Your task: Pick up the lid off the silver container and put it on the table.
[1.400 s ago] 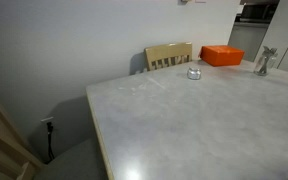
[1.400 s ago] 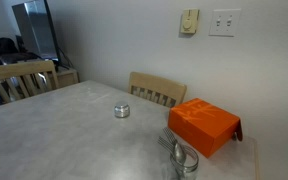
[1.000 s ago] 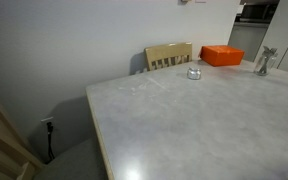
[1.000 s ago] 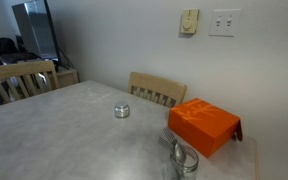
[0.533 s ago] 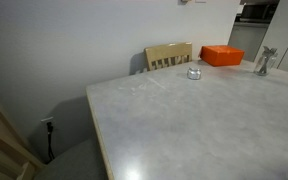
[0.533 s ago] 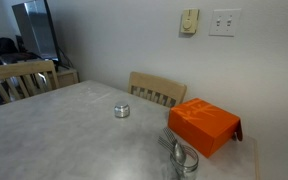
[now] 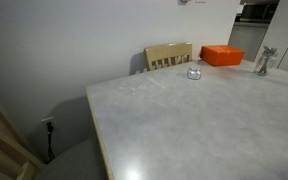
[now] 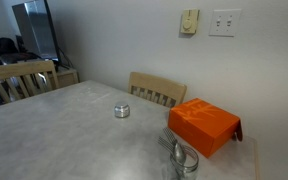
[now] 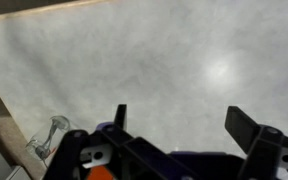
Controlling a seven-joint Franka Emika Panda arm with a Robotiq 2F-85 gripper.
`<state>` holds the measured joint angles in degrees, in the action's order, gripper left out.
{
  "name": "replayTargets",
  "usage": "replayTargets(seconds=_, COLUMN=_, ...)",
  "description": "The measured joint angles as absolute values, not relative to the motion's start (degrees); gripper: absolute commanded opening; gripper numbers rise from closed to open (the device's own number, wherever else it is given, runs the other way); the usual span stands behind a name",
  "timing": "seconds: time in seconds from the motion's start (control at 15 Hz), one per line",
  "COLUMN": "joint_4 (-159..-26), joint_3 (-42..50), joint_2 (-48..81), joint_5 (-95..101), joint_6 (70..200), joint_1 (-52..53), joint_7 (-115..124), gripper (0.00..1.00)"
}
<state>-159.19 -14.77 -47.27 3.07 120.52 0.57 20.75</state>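
The small squat silver container [image 7: 194, 72] stands on the pale marbled table [image 7: 184, 125] near its far edge, with its round silvery lid [image 8: 121, 108] on top. It also shows in the exterior view [image 8: 121, 112]. In the wrist view my gripper [image 9: 179, 120] is open and empty, its two dark fingers wide apart above bare tabletop [image 9: 164, 60]. The gripper is out of sight in both exterior views. The container is out of the wrist view.
An orange box [image 7: 222, 55] [image 8: 204, 124] lies on the table near the container. A taller silver upright item [image 7: 265, 62] [image 8: 182, 158] stands beside it. Wooden chairs [image 7: 169, 55] [image 8: 156, 91] stand at the table's edges. A glass item [image 9: 46, 138] shows at the wrist view's left.
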Motion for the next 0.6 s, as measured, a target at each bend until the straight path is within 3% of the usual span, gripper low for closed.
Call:
replayTargets(seconds=0.4, joint_4=-153.1, joint_3=-6.0, joint_2=-30.8, joint_5=6.0, joint_6=136.1, joint_1=-4.3, joint_7=14.1, gripper=1.00)
replayTargets(seconds=0.6, joint_4=-145.6, joint_3=-0.7, joint_2=-20.7, joint_5=2.6, joint_6=137.5, joint_1=-3.8, joint_7=7.3, gripper=1.00)
